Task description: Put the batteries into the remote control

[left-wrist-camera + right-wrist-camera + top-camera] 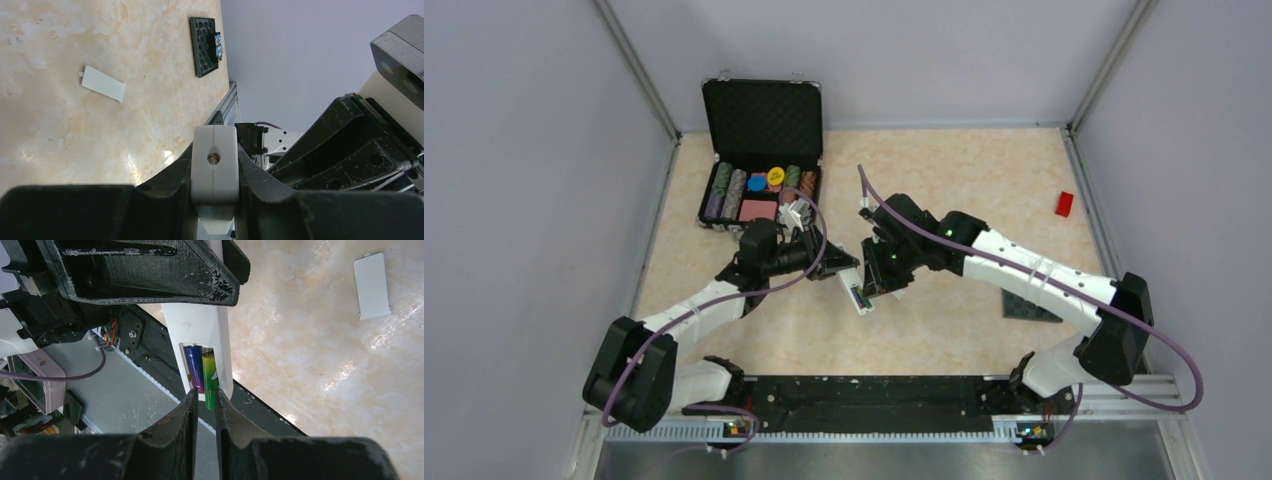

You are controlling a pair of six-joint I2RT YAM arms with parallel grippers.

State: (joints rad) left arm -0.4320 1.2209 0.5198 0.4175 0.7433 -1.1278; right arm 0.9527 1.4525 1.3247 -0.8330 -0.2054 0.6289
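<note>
Clamping remote point(214, 187) steady in left gripper point(214, 159); keeping near-closed right gripper point(205, 409) at green battery to seat it beside purple battery point(193, 371).

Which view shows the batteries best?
Right wrist: purple battery and green battery sit side by side in the recess of the remote control. Top external shows only a tiny speck; left wrist shows none.

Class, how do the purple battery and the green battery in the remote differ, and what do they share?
The purple battery is dark purple; the green battery is green. The purple battery lies inside the recess of the remote control; the green battery's lower end pokes past its edge. The right claw is at the green battery's end; neither battery is gripped. Shared: both are slim cylinders, side by side, lengthwise.
</note>
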